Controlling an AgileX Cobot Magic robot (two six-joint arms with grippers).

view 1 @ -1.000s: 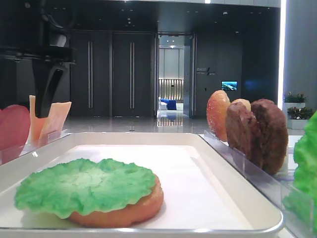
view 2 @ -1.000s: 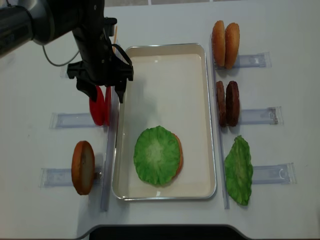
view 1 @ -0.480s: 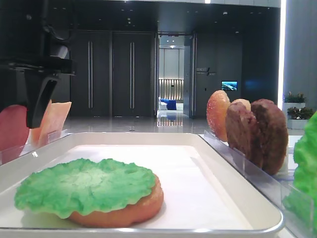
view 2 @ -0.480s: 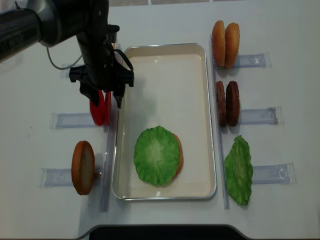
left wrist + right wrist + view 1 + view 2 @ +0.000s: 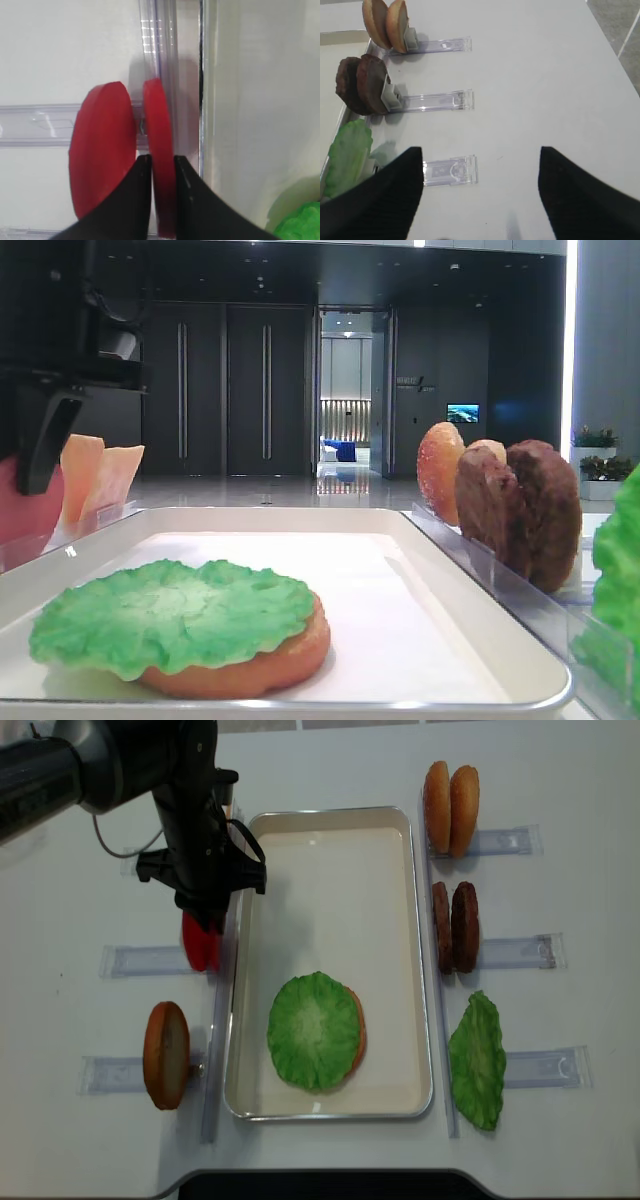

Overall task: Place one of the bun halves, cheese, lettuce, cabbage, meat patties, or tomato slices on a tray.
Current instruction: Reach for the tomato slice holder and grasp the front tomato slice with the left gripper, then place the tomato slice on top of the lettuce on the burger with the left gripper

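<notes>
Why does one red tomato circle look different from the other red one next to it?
The right tomato slice is pinched between the left gripper's fingers; the left tomato slice is untouched. From the wrist camera, the right tomato slice shows mostly its thin edge, while the left tomato slice shows its broad round face. Both are red, smooth, and stand upright in the clear rack beside the tray.

Upper half of the tray [image 5: 330, 830] lies bare — clear access from above. The lower half is blocked by lettuce [image 5: 312, 1030]; clear racks [image 5: 520, 952] apparently flank both sides.
</notes>
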